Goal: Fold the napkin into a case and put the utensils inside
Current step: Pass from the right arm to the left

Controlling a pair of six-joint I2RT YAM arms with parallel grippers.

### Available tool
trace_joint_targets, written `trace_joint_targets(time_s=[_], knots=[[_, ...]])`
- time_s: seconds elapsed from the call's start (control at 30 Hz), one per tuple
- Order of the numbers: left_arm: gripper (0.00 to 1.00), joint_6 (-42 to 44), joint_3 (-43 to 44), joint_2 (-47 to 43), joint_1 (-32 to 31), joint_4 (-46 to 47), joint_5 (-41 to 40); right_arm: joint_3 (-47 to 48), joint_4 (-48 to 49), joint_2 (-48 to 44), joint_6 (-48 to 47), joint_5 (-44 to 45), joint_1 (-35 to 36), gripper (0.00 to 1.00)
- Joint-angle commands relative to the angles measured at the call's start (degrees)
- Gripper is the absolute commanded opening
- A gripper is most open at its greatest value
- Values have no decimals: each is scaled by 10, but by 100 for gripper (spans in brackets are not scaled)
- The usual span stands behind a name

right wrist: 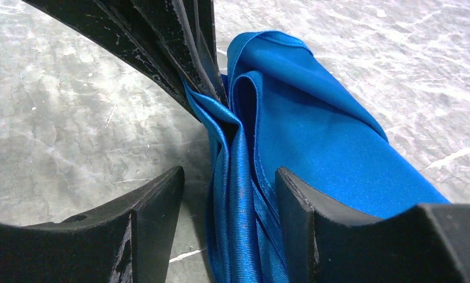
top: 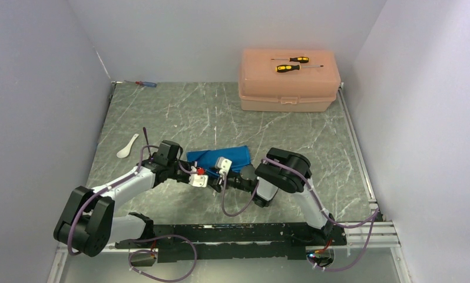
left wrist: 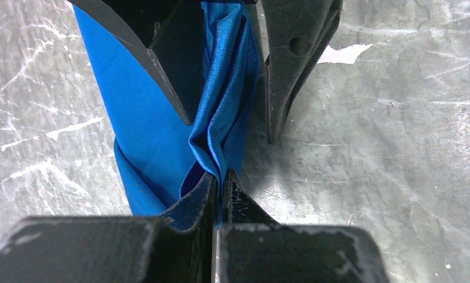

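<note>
The bright blue napkin (top: 229, 154) lies bunched on the marble table between the two arms. In the left wrist view my left gripper (left wrist: 219, 177) is shut on a gathered fold of the napkin (left wrist: 144, 135). My right gripper (right wrist: 229, 200) is open, its fingers either side of the same fold of the napkin (right wrist: 315, 124), not pressing it. The two grippers face each other tip to tip, the left gripper (top: 201, 175) against the right gripper (top: 222, 171). The white spoon (top: 127, 146) lies to the left on the table, and a thin dark purple fork (top: 145, 135) lies beside it.
A large peach plastic box (top: 288, 88) stands at the back right with two yellow-and-black screwdrivers (top: 291, 63) on its lid. A small blue-and-red screwdriver (top: 145, 84) lies at the back left corner. Walls close in on three sides.
</note>
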Motion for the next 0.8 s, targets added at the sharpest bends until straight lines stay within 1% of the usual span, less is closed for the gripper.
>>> trace_joint_targets(time_s=[0.0, 0.07, 0.1, 0.13, 0.17, 0.2, 0.3, 0.4, 0.53, 0.67, 0.77], knots=[[3, -28, 26, 9, -1, -11, -6, -1, 103, -30, -22, 3, 1, 64], [3, -31, 26, 9, -1, -13, -7, 0, 102, -34, -24, -9, 1, 69], [3, -32, 27, 8, -1, -15, -8, 0, 102, -37, -25, -13, 1, 76], [3, -34, 26, 7, -1, -16, -8, -1, 102, -40, -26, -15, 1, 90], [3, -35, 25, 7, -1, -16, -9, -3, 102, -43, -26, -15, 1, 98], [3, -35, 25, 5, 0, -16, -9, -7, 102, -48, -28, -16, 1, 99], [3, -37, 23, 1, 0, -17, -11, -15, 102, -61, -30, -15, 0, 99], [3, -36, 21, -2, 0, -16, -9, -16, 102, -61, -31, -23, -2, 96], [3, -42, 20, -7, 0, -11, -6, 6, 102, -39, -25, -52, -2, 93], [3, -43, 22, -10, 0, -15, -5, 27, 101, -25, -34, -50, -3, 90], [3, -45, 24, -10, 2, -16, -6, 45, 94, -14, -31, -52, -4, 85]])
